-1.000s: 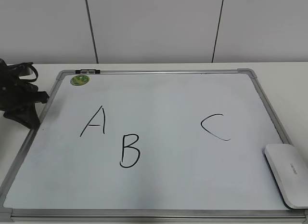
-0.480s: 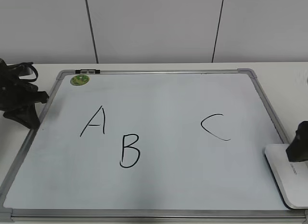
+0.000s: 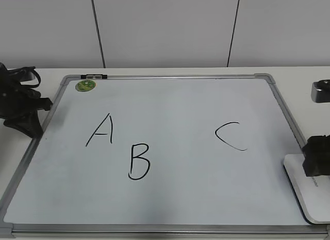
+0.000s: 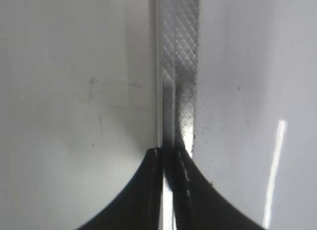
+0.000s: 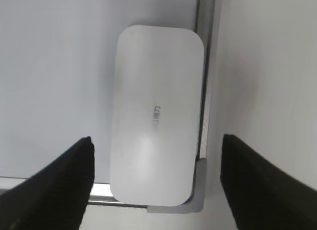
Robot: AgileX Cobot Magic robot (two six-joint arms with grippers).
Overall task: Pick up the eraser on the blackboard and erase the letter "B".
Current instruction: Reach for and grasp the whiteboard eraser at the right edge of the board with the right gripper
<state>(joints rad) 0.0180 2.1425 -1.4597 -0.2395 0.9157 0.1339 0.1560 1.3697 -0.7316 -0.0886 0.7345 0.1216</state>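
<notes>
The right gripper (image 5: 156, 178) is held with jaws apart above the eraser (image 5: 156, 114) at the blackboard's (image 3: 170, 198) near right corner; the left gripper's (image 4: 168, 153) jaws are pressed together.

I see pale wall (image 3: 165, 28) behind white table (image 3: 154, 71); two dark vertical seams (image 3: 98, 28) split wall.

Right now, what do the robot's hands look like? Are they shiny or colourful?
Not colourful. Both are black and look matte. The right gripper has two broad, dark wedge-shaped fingers. The left gripper has black fingers that curve to a narrow point. In the exterior view the left gripper is a bulky black shape with dark loops like cables on it, and a grey part shows above the right one.
</notes>
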